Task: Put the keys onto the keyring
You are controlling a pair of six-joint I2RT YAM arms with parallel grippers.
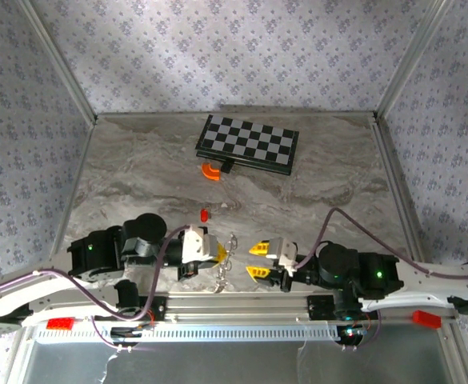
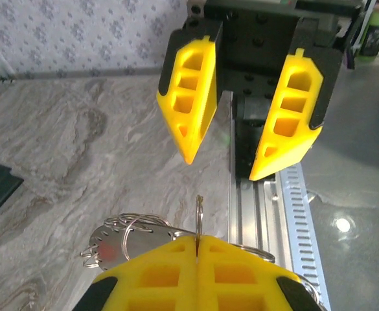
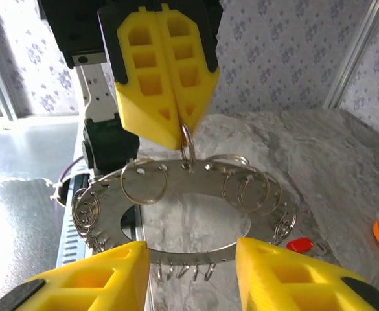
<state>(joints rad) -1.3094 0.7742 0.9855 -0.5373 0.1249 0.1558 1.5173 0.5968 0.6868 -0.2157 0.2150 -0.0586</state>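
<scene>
The keyring (image 1: 229, 261) is a flat silver metal ring plate (image 3: 205, 176) hung with several small split rings. It hangs off the table near the front edge. My left gripper (image 3: 179, 135) is shut on one thin split ring (image 2: 199, 212) at the plate's top edge, and its own fingertips (image 2: 196, 241) are pressed together. My right gripper (image 1: 258, 261) faces it from the right, open, and nothing is gripped. In the right wrist view its fingers (image 3: 114, 272) flank the plate's lower edge. One of the keys, a tiny red-headed one (image 1: 205, 214), lies on the table behind.
An orange curved piece (image 1: 210, 170) and a black-and-white chessboard (image 1: 248, 144) lie towards the back of the marble table. An aluminium rail (image 1: 242, 304) runs along the near edge just below both grippers. Patterned walls close in the sides.
</scene>
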